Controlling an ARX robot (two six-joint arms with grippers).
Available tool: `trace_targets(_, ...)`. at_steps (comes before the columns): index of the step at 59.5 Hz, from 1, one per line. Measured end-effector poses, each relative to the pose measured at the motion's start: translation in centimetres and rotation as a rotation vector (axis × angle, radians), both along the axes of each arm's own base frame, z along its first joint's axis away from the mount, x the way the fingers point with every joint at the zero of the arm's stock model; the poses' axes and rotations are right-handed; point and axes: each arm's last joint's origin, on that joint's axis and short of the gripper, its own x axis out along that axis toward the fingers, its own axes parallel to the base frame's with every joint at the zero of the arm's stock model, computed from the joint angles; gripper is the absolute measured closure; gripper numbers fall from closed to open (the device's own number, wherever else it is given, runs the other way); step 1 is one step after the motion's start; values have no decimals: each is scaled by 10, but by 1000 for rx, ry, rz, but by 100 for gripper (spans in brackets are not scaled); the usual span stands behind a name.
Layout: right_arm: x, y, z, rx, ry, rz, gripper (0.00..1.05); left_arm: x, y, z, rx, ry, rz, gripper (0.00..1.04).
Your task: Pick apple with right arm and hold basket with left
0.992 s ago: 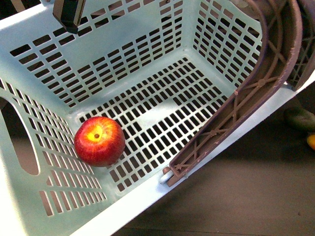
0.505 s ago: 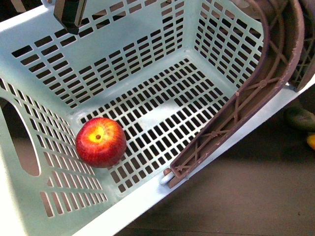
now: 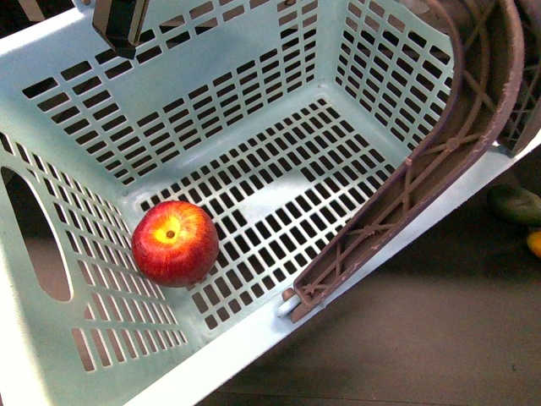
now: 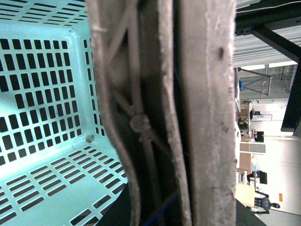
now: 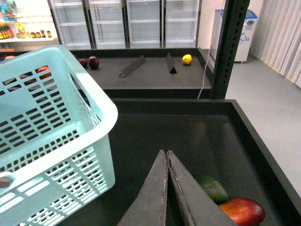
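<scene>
The apple (image 3: 175, 243), red with a yellow patch round its stem pit, lies on the slotted floor of the basket (image 3: 211, 93), in the near-left corner against the wall. The basket's brown latticed handle (image 3: 439, 144) hangs along its right rim. It fills the left wrist view (image 4: 141, 122), where my left gripper is shut on the basket and its fingers cannot be told apart from the handle. My right gripper (image 5: 167, 155) is shut and empty. It is outside the basket (image 5: 56, 122), over a dark bin. It is not in the front view.
A dark metal piece (image 3: 120, 24) sits at the basket's far rim. A dark green fruit (image 5: 214, 188) and a red-yellow fruit (image 5: 242, 211) lie in the bin below the right gripper. A black post (image 5: 230, 47) stands behind. Small dark red fruits (image 5: 93, 61) and a yellow fruit (image 5: 186, 59) lie on a far shelf.
The basket has shifted slightly in the front view, and the apple with it, a little to the right. The apple stays in its corner.
</scene>
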Motion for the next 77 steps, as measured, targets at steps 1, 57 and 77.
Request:
trace_targets(1, 0, 0, 0, 0, 0, 0, 103, 0, 0, 0, 0, 0, 0, 89)
trace_targets(57, -11, 0, -3, 0, 5, 0, 7, 0, 0, 0, -1, 1, 0, 89)
trace_targets(77, -11, 0, -3, 0, 5, 0, 9, 7, 11, -2, -58, 67, 195, 89)
